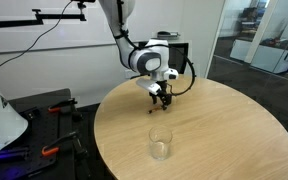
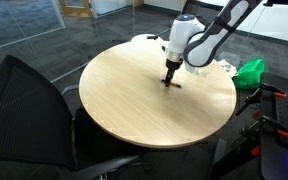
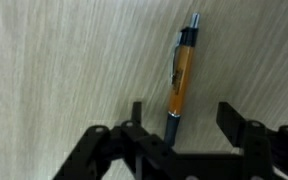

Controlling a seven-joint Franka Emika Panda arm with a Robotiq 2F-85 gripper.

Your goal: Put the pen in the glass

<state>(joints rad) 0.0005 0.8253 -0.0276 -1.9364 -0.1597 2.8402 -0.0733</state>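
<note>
In the wrist view the gripper point(image 3: 180, 108) is spread wide just above the round wooden table point(image 3: 64, 60). The orange-barrelled pen point(image 3: 182, 70) lies flat between its jaws, with a gap on each side. In an exterior view the glass point(image 1: 161, 144) stands upright, well apart from the gripper.

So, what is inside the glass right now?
Nothing shows inside the glass; it looks empty, though its thick base is too small to check. The pen lies flat on the table, between the fingers of the open pincer.

Bare tabletop point(image 1: 234, 130) between pen point(image 3: 179, 85) and glass point(image 1: 161, 143)
</note>
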